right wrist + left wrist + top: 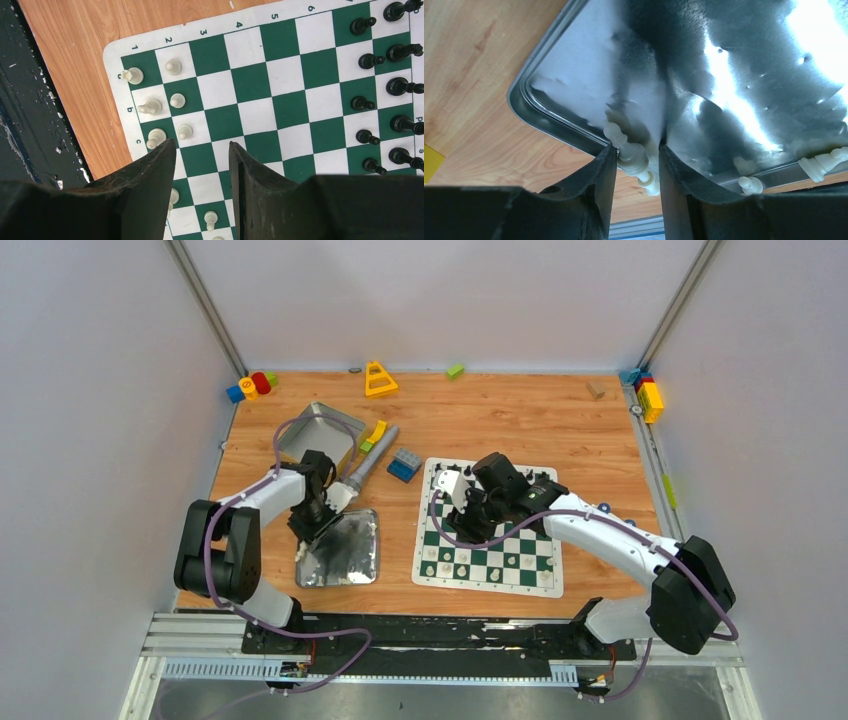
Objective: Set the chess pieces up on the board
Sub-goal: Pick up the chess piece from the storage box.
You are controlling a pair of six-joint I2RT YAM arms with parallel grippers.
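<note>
1. I am holding my left pincer (638, 149) open around a cream-white chess piece (631, 156) lying on the silver tray (549, 117)'s rim; one finger (605, 167) is touching it.
2. My right pincer (202, 147) is hovering open and empty over the board (250, 80), cream-white pieces (177, 100) standing at one side, black pieces (367, 61) opposite.

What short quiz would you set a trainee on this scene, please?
1. What lies between the fingers of the left hand?
A. a cream-white chess piece
B. a black piece
C. a blue block
2. True or false: the right hand grips a black piece.
3. In the top view, which colour of pieces stands along the near edge of the board?

Key: 1 A; 2 false, its fingers are apart and empty above the board; 3 cream-white.
</note>
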